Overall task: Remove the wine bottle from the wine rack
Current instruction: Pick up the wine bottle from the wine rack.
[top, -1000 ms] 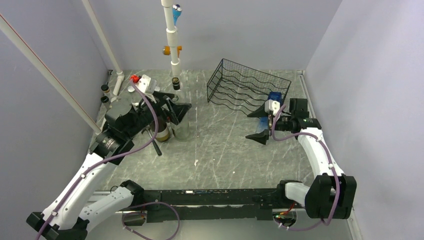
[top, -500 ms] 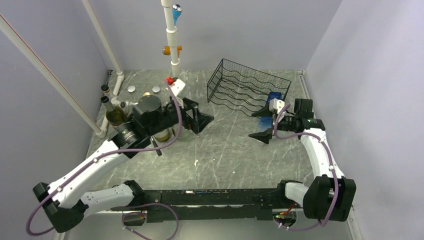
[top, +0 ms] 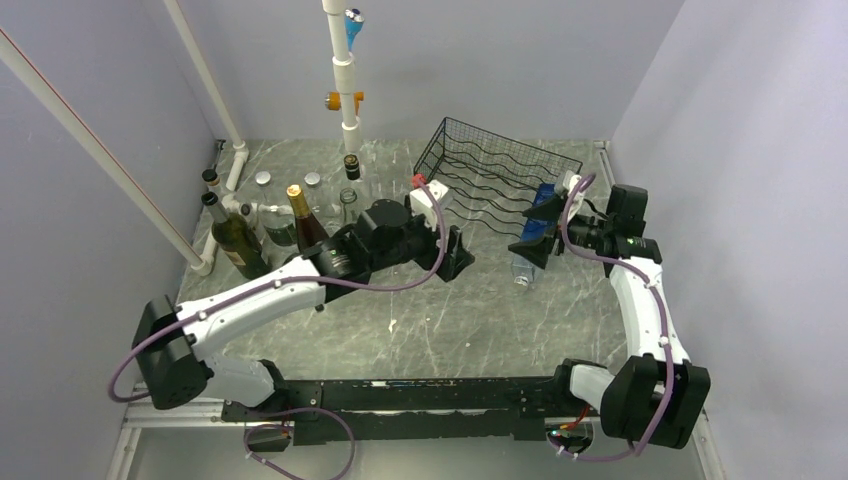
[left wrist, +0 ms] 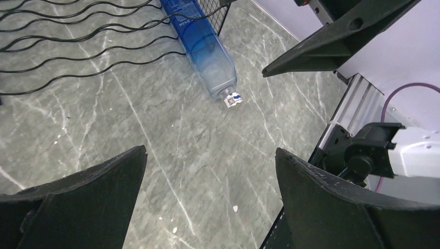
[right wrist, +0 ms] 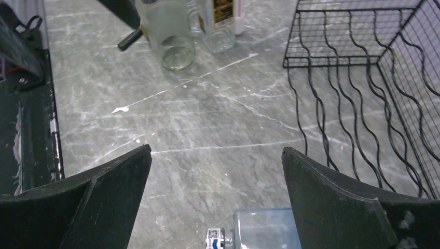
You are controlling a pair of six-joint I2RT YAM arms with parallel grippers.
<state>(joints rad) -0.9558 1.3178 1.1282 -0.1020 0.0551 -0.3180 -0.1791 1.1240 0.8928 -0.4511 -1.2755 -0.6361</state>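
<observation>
The bottle (left wrist: 200, 39) lies neck-forward in the rack's (top: 490, 175) bottom row at its right end, with its capped mouth poking out over the worktop (top: 440, 320). Both arms' jaws stand wide open and empty, and the right jaws hang over the body. The bottle looks stiff, smooth, probably slippery and perhaps breakable. Best to clamp the shoulder and draw it straight out across the wires.

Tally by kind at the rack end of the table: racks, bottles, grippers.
wine rack: 1
wine bottle, blue: 1
gripper: 2, left gripper and right gripper, both open
Total: 4
</observation>
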